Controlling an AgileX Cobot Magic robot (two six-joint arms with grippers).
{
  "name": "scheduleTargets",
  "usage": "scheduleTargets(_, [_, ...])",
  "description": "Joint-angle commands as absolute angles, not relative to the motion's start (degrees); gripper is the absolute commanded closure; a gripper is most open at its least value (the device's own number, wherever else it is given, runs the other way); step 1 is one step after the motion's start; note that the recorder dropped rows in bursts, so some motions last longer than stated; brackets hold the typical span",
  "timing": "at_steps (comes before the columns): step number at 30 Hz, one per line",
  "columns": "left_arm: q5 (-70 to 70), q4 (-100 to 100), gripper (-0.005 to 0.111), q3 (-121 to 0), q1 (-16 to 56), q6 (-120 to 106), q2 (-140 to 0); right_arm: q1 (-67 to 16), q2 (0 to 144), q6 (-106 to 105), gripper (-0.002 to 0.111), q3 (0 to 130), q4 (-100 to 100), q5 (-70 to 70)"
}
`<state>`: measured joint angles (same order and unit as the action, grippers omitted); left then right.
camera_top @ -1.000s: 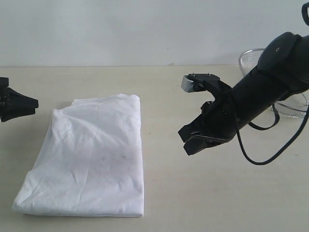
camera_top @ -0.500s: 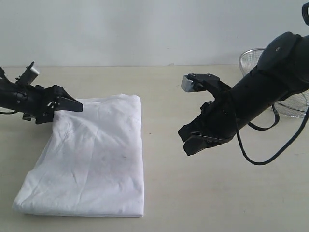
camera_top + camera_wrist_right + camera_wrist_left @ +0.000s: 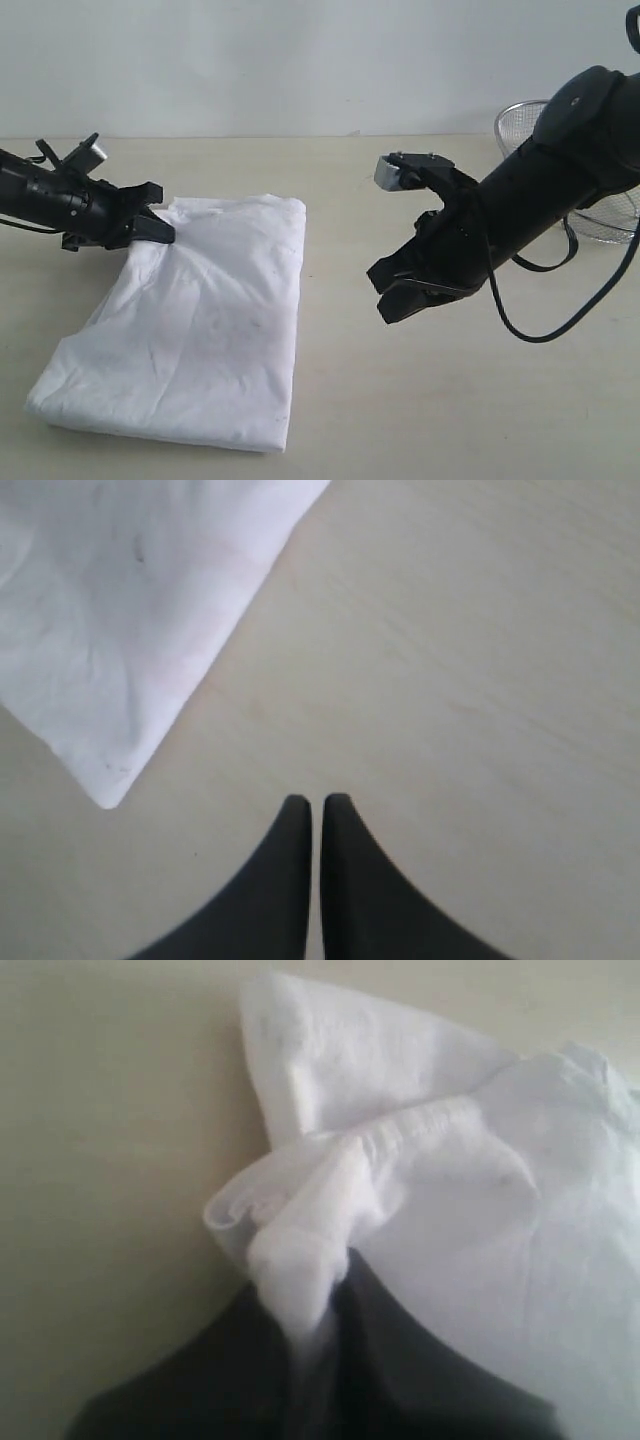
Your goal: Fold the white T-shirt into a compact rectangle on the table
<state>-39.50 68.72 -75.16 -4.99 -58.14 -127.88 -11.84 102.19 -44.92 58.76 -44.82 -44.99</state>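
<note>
Folded shirt [image 3: 200, 330] lies on the left of the worktop [image 3: 420, 410]. My left hand [image 3: 310, 1310] is clamped on its far left corner, cloth bunched up. My right hand [image 3: 392, 290] hangs closed above the worktop, right of the shirt.

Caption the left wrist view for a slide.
Left gripper shut on a bunched corner of the white T-shirt, pale table beside it.

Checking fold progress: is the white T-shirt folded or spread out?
Folded: the white T-shirt lies as a layered rectangle on the table, one far corner bunched in the shut left gripper.
</note>
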Motion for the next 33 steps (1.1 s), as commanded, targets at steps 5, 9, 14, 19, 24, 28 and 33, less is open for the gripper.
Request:
scheduleTargets(5, [-27.8,69.9,0.102,-79.8,-4.6,-57.9,-129.3,-11.4,101.9,-45.4,0.108,58.7,-45.5,-45.2])
scheduleTargets(9, [-23.6,70.0,0.102,-84.4,-4.9,-57.8,-129.3,-11.4,101.9,-45.4,0.108,58.7,-45.5,-43.6])
scheduleTargets(14, [-25.5,70.0,0.102,-92.4,-6.2,-57.5,-129.3,-11.4,101.9,-45.5,0.108,58.7,-45.5,-42.4])
scheduleTargets(19, [-26.0,67.8,0.102,-98.6,-6.7,-56.7,-130.5,-11.4,101.9,-45.5,0.108,58.7,-45.5,-41.6])
scheduleTargets(24, [-29.3,60.7,0.102,-103.7,-6.7,-47.3,-135.4,-11.4,101.9,-45.7,0.108,58.7,-45.5,-41.6])
scheduleTargets(28, [-31.1,59.7,0.102,-107.1,-6.7,-45.7,-138.9,-11.4,101.9,-46.0,0.108,58.7,-45.5,-41.6])
scheduleTargets(33, [-31.8,59.4,0.102,-109.3,-6.7,-44.7,-140.2,-11.4,101.9,-46.0,0.108,58.7,-45.5,-41.6])
